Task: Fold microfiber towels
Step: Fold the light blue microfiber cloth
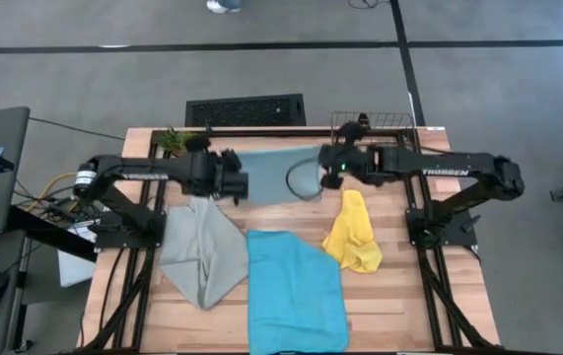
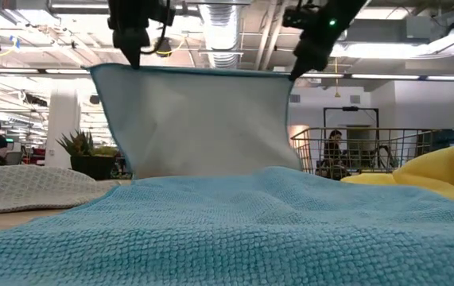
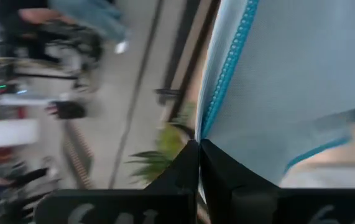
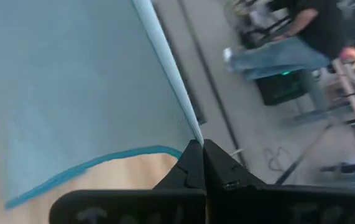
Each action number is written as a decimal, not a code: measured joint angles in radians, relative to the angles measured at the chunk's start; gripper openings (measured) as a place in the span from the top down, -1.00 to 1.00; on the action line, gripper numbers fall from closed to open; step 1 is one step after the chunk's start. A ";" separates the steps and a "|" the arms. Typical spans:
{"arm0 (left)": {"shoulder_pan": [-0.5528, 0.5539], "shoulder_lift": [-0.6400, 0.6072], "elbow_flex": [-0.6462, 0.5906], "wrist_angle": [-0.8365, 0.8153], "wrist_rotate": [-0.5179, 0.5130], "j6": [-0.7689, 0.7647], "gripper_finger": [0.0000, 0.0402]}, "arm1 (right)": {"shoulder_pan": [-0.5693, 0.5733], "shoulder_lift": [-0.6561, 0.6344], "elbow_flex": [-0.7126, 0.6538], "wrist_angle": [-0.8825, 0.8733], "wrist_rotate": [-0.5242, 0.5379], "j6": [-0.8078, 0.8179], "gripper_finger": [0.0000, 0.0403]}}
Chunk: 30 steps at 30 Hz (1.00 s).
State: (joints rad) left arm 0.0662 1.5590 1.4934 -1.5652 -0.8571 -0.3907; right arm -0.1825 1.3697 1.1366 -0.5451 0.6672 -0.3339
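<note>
High view shows us a pale wooden plank tabletop [image 1: 409,306] standing on a grey floor crossed by dark lines. Our left end effector [image 1: 240,184] and right end effector [image 1: 326,170] hang over the far half, each pressed together on an upper corner of the pale blue square microfiber towel [image 1: 271,174], which stretches between them. From table height that towel [image 2: 199,123] hangs like a curtain, its lower edge hidden behind the brighter cyan-blue towel [image 2: 227,230], which lies flat in the near middle [image 1: 296,291]. A grey-green towel [image 1: 202,254] lies rumpled to its left, touching it, and a small bright yellow towel [image 1: 353,232] is bunched to its right. At the far right corner stands a wire mesh basket [image 1: 375,123]; at the far left, a small green plant [image 1: 171,140]. Behind the tabletop we see an open workshop with ceiling ducts and strip lights, and a seated person [image 2: 334,151] beyond the basket.
</note>
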 joint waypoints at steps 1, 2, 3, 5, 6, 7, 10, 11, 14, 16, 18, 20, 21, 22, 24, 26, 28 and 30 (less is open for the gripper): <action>0.028 -0.002 0.001 0.007 -0.028 0.022 1.00 | -0.022 0.000 0.000 0.044 -0.001 -0.031 0.99; 0.055 -0.004 0.008 0.016 -0.056 0.052 1.00 | -0.045 0.000 0.000 0.088 -0.001 -0.062 0.99; 0.080 -0.004 0.022 0.020 -0.074 0.074 1.00 | -0.064 0.000 0.000 0.130 -0.001 -0.094 0.99; 0.122 -0.004 0.063 0.021 -0.103 0.119 1.00 | -0.097 0.000 0.000 0.217 0.000 -0.163 0.99; 0.140 -0.004 0.088 0.033 -0.120 0.152 1.00 | -0.111 0.000 0.000 0.257 0.002 -0.195 0.99; 0.157 -0.004 0.112 0.057 -0.130 0.187 1.00 | -0.123 0.000 0.000 0.291 0.005 -0.225 0.99; 0.206 -0.004 0.202 0.121 -0.132 0.305 1.00 | -0.160 0.000 0.000 0.387 0.017 -0.295 0.99; 0.221 -0.005 0.234 0.143 -0.136 0.341 1.00 | -0.174 0.000 0.000 0.418 0.020 -0.315 0.99; 0.263 -0.006 0.307 0.228 -0.136 0.456 1.00 | -0.217 0.000 0.000 0.481 0.018 -0.367 0.99; 0.287 -0.005 0.348 0.270 -0.131 0.522 1.00 | -0.243 0.000 0.000 0.494 0.010 -0.382 0.99; 0.308 -0.005 0.374 0.305 -0.119 0.574 1.00 | -0.262 0.000 0.000 0.494 0.001 -0.382 0.99; 0.329 -0.004 0.384 0.329 -0.080 0.612 1.00 | -0.274 0.000 0.000 0.495 0.000 -0.386 0.99; 0.339 -0.004 0.384 0.342 -0.060 0.623 1.00 | -0.281 0.000 0.000 0.495 0.001 -0.393 0.99; 0.350 -0.003 0.384 0.348 -0.035 0.632 1.00 | -0.287 0.000 0.000 0.495 0.001 -0.399 0.99; 0.372 -0.001 0.377 0.352 0.002 0.643 1.00 | -0.299 0.000 0.000 0.495 0.001 -0.400 0.99; 0.390 0.009 0.361 0.349 0.007 0.648 1.00 | -0.304 0.000 0.001 0.494 0.000 -0.400 0.99; 0.407 0.019 0.346 0.340 0.013 0.648 1.00 | -0.303 0.000 0.001 0.492 0.000 -0.400 0.99; 0.414 0.016 0.324 0.353 0.029 0.652 1.00 | -0.298 0.000 0.001 0.473 0.000 -0.400 0.99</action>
State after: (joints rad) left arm 0.4803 1.5745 1.8172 -1.2122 -0.8278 0.2617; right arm -0.4808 1.3693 1.1374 -0.0724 0.6674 -0.7341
